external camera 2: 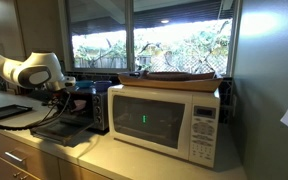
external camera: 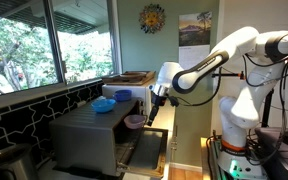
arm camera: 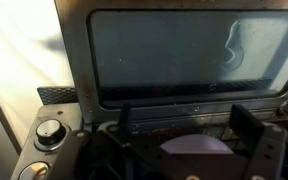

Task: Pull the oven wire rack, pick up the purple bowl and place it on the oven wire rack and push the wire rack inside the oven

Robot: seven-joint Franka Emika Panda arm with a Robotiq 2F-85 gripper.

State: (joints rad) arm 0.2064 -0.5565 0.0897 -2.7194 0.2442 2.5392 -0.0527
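Observation:
The grey oven [external camera: 84, 135] stands on the counter with its drop-down door [external camera: 144, 152] open; it also shows in an exterior view [external camera 2: 84, 105]. The purple bowl [external camera: 134, 121] is at the mouth of the dark cavity. In the wrist view the purple bowl [arm camera: 199, 148] lies low between my gripper's two fingers [arm camera: 189, 128], which stand apart on either side without touching it. The gripper [external camera: 150, 108] hovers just in front of the bowl, open. The oven wire rack is too dark to make out under the bowl. The door's glass [arm camera: 184, 50] fills the upper wrist view.
A blue bowl [external camera: 104, 104] sits on top of the oven. A white microwave [external camera 2: 164, 122] stands beside the oven with a flat tray on top [external camera 2: 179, 78]. An oven knob [arm camera: 49, 132] is by the door. Windows run behind the counter.

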